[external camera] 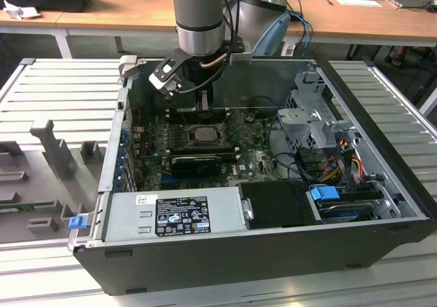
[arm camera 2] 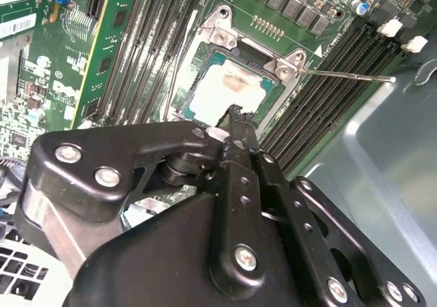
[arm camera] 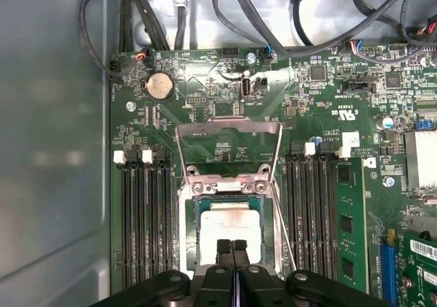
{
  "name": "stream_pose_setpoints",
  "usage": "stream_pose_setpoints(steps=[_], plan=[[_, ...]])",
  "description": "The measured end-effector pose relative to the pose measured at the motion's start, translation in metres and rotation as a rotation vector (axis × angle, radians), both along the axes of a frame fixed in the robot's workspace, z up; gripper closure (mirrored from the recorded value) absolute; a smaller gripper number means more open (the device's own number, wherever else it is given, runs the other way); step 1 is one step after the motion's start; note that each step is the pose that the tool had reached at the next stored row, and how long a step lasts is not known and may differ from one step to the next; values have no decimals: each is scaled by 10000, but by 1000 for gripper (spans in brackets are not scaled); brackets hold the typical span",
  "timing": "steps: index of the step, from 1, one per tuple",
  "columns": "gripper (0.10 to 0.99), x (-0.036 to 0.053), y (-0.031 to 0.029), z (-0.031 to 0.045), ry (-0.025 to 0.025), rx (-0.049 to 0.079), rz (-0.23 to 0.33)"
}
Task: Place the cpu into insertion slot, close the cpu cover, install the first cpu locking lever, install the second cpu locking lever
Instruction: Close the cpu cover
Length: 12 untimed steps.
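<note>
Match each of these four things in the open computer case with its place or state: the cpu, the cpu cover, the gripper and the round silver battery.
Things:
1. cpu
2. cpu cover
3. gripper
4. round silver battery

Places or states:
A. swung open, lifted off the slot
B. shut, at the cpu's edge
C. on the green board, apart from the slot
D. seated in the insertion slot

Pairs: 1-D, 2-A, 3-B, 4-C
</note>
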State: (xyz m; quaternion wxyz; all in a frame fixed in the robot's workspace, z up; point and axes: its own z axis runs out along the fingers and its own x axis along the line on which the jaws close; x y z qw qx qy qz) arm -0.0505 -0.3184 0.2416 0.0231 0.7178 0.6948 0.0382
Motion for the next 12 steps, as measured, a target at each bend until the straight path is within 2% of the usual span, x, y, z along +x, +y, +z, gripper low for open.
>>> stream_pose_setpoints(steps=[4,9,12], plan=[[980,68,-16,1,18,2,1],[980,98,-23,2,49,54,1],[980,98,-23,65,50,52,2]])
